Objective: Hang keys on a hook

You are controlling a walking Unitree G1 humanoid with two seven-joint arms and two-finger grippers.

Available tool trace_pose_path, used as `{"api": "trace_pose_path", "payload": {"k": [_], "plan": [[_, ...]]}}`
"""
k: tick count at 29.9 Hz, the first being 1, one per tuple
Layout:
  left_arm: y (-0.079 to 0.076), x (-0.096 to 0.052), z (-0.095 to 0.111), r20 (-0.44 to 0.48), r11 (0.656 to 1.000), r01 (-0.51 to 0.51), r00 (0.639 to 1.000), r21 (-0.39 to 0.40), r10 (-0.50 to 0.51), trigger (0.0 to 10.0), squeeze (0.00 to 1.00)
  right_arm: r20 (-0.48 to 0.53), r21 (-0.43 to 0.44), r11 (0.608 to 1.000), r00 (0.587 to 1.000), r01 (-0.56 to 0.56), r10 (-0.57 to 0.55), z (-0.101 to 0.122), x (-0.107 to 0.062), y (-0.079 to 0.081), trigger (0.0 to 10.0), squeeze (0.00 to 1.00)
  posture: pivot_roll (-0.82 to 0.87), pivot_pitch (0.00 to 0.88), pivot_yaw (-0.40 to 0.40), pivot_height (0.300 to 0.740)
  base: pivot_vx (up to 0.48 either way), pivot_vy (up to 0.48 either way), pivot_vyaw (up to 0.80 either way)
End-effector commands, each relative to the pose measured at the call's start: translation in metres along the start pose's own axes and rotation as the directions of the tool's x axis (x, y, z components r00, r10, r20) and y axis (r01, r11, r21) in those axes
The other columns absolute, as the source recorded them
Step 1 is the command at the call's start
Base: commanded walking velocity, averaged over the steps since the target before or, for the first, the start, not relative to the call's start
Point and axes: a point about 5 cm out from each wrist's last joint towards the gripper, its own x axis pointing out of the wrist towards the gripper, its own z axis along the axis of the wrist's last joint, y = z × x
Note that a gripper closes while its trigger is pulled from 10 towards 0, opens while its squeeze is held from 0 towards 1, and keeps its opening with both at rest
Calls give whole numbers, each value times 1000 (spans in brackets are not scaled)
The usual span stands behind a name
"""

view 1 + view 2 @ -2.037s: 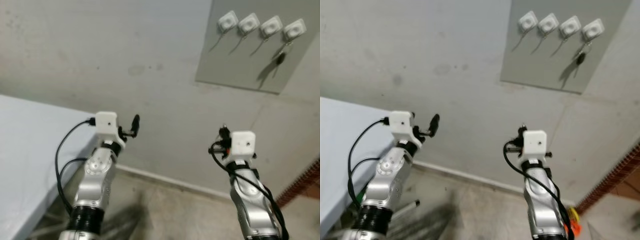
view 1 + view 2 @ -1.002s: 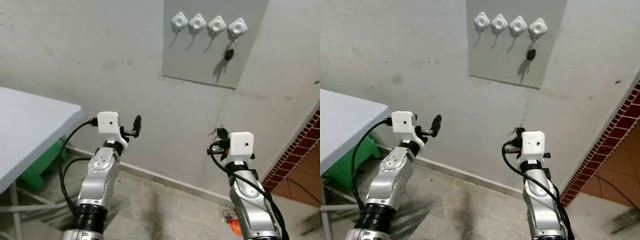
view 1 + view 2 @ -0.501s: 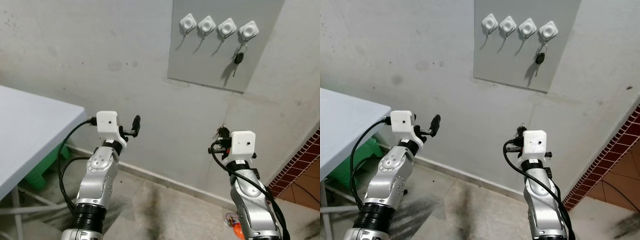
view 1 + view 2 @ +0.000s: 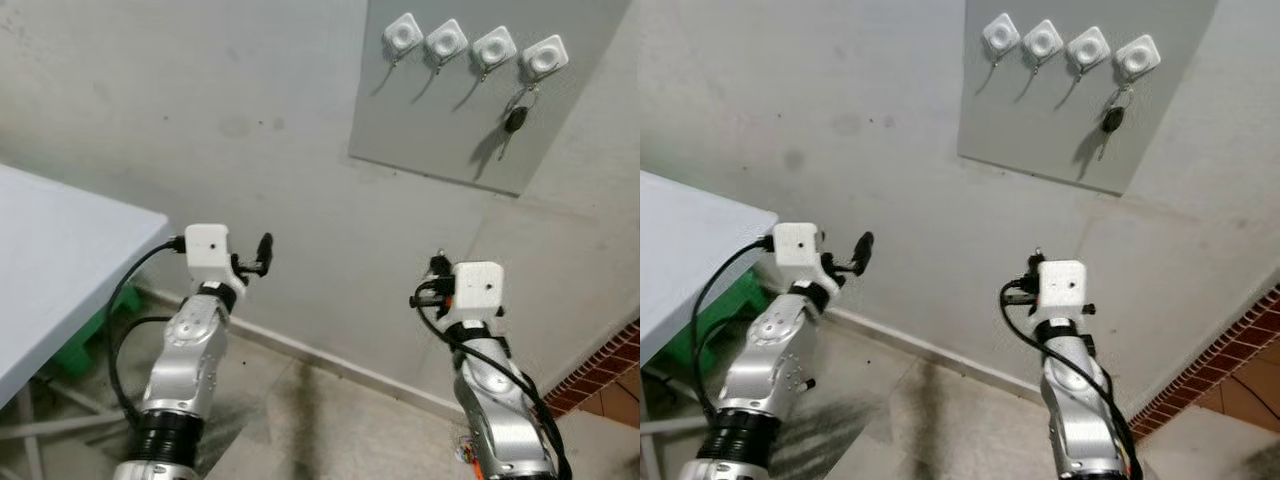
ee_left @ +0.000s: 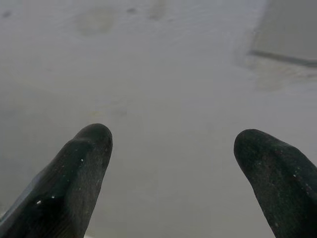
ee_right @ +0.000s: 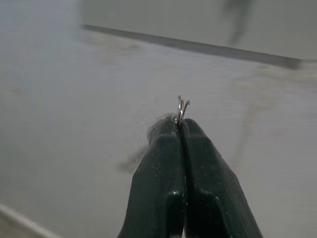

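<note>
Pinching a key ring (image 6: 182, 106) in my right gripper (image 6: 181, 130), I face hooks (image 4: 472, 45) at one o'clock; my left gripper (image 5: 171, 153) stays spread apart.

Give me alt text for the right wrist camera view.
The right gripper has its two black fingers pressed shut on a thin metal key ring, whose loop pokes out past the fingertips. Behind it is a blurred grey wall and the lower edge of a grey panel.
</note>
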Motion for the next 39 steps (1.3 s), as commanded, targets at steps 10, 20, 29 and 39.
{"api": "trace_pose_path", "payload": {"k": [10, 20, 29, 39], "plan": [[-5, -1, 2, 3, 1000, 20, 1000, 16, -20, 10000, 0, 16, 2, 1000, 1000, -1, 1, 5, 1, 0, 10000, 0, -16, 0, -2, 740, 380, 0, 0], [-9, -3, 3, 20, 998, 30, 999, 46, -31, 10000, 0, 10, 0, 1000, 1000, -10, 10, 4, 0, 1, 10000, 0, -11, 0, -2, 740, 160, 0, 0], [-23, 3, 18, 59, 985, 139, 988, 106, -146, 10000, 0, 14, -21, 999, 999, -31, 31, 6, 1, -2, 10000, 0, -6, 0, -15, 740, 0, 0, 0], [-54, 6, 47, 129, 919, 347, 919, 190, -374, 10000, 0, 122, -56, 977, 970, -204, 209, 41, 21, 9, 10000, 0, -16, 0, -17, 740, 0, 0, 0]]}}
